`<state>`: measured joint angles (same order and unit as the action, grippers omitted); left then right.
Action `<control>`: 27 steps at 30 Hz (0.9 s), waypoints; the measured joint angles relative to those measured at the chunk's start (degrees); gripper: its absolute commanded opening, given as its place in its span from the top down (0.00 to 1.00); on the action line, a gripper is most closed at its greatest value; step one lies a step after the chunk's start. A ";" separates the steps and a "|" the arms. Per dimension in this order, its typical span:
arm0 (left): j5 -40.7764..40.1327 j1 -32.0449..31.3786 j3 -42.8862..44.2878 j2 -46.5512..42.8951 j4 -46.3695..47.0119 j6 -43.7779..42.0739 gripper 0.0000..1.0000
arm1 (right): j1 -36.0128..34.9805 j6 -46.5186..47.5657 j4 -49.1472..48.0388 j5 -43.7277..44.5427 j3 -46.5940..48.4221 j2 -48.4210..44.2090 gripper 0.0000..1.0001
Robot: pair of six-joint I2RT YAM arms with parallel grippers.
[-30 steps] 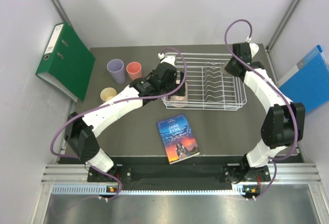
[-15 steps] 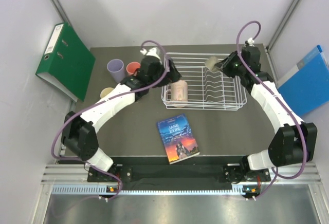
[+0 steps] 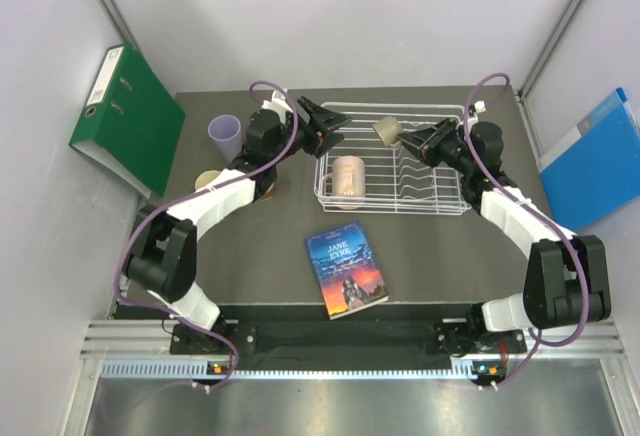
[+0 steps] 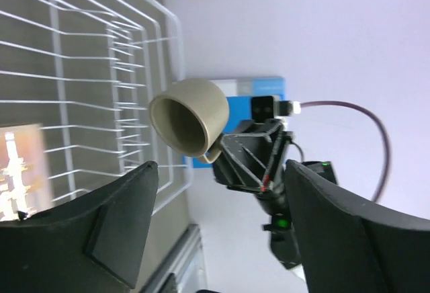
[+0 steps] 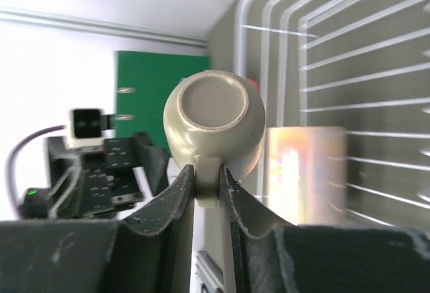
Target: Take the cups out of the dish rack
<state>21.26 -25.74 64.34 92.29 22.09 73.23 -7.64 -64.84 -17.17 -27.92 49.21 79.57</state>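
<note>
My right gripper is shut on the handle of a beige-olive mug and holds it on its side in the air above the white wire dish rack. The right wrist view shows the mug's base with my fingers pinching the handle. My left gripper is open, facing the mug's mouth from the left, a short gap away, with nothing between its fingers. A pale peach mug lies in the rack's left end. On the table to the left stand a lilac tumbler and a pale yellow cup.
A paperback book lies on the table in front of the rack. A green binder leans at the left wall and a blue folder at the right wall. The left arm crosses above the cups on the left.
My right gripper has lifted the beige-olive mug out of the rack and carried it left. My left gripper has left the peach mug, risen and turned to face the held mug.
</note>
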 measured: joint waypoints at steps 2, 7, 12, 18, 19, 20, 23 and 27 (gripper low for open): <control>1.31 -0.33 -0.66 0.57 4.35 2.58 0.29 | -0.02 -2.67 -5.57 -1.16 -1.57 0.00 1.00; 3.34 -1.90 -0.94 2.54 10.32 6.21 0.36 | -0.44 -6.25 -12.52 -2.84 -2.84 0.07 1.00; 4.57 -3.91 -0.92 4.61 13.16 7.67 0.36 | -1.29 -7.17 -15.43 -3.50 -2.84 0.26 1.00; 4.87 -5.20 -0.35 6.25 13.84 7.89 0.37 | -3.08 -7.34 -16.33 -3.98 -2.84 1.36 1.00; 4.87 -5.18 -0.04 6.38 13.90 7.91 0.37 | -3.32 -7.34 -16.33 -4.20 -2.84 1.51 1.00; 4.85 -5.18 0.33 6.58 13.92 7.89 0.37 | -3.61 -7.34 -16.35 -4.50 -2.84 1.66 1.00; 4.83 -5.18 0.94 6.69 13.97 7.89 0.39 | -4.48 -7.28 -16.55 -5.38 -2.84 1.95 1.00; 4.63 -5.18 1.36 6.69 14.19 7.96 0.61 | -5.44 -6.67 -16.46 -6.64 -2.82 1.99 1.00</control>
<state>25.89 -30.92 65.69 98.98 36.27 81.19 -13.08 -71.50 -33.63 -34.57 46.39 81.56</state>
